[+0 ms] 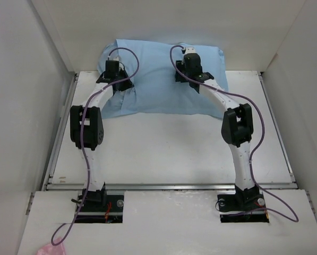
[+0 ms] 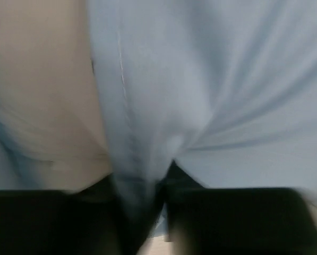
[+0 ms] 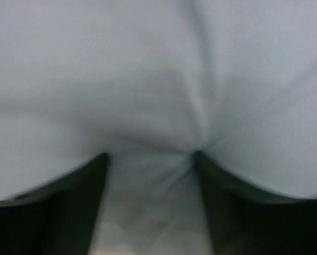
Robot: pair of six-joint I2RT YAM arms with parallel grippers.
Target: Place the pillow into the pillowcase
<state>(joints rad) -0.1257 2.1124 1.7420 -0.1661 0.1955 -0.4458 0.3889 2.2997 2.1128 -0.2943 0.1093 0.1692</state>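
Observation:
The light-blue pillowcase (image 1: 158, 79) lies plump and rounded at the back of the table. The white pillow does not show; it is hidden. My left gripper (image 1: 121, 85) is at the pillowcase's left end. In the left wrist view it (image 2: 147, 212) is shut on a fold of blue cloth (image 2: 142, 133) beside a stitched seam. My right gripper (image 1: 183, 73) is on the upper right part. In the right wrist view it (image 3: 150, 175) presses into the cloth (image 3: 147, 79) with its fingers (image 3: 84, 196) apart and cloth bulging between them.
White walls close in the table (image 1: 163, 143) on the left, right and back; the pillowcase lies against the back wall. A pale surface (image 2: 41, 79) shows left of the cloth in the left wrist view. A metal rail (image 1: 169, 186) runs along the near edge.

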